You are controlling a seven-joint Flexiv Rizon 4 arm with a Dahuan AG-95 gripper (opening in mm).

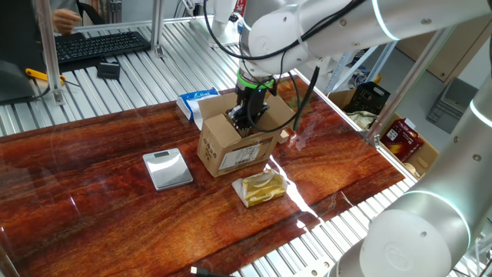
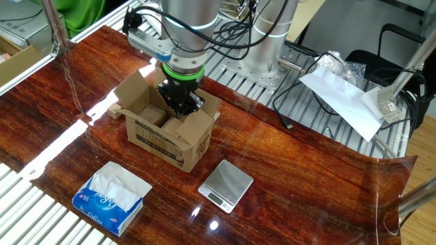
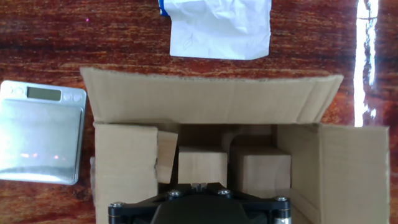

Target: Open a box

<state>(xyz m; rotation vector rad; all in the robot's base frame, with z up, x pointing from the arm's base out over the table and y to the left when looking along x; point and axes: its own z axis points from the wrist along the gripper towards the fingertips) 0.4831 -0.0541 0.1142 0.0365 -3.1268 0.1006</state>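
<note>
The brown cardboard box [image 1: 231, 150] with a white printed label stands mid-table. Its top flaps are spread open. It also shows in the other fixed view [image 2: 163, 133] and in the hand view [image 3: 211, 99], where the far flap leans outward and smaller blocks lie inside. My gripper [image 1: 247, 117] points straight down into the box opening, near one wall; it also shows in the other fixed view [image 2: 178, 103]. Its fingertips show above the blocks in the box. The hand view shows only the black hand body at the bottom edge.
A small silver scale [image 1: 167, 168] lies left of the box. A gold foil pack [image 1: 261, 187] lies in front of it. A blue-and-white tissue packet [image 1: 196, 100] lies behind it. A keyboard [image 1: 100, 45] is on the far bench.
</note>
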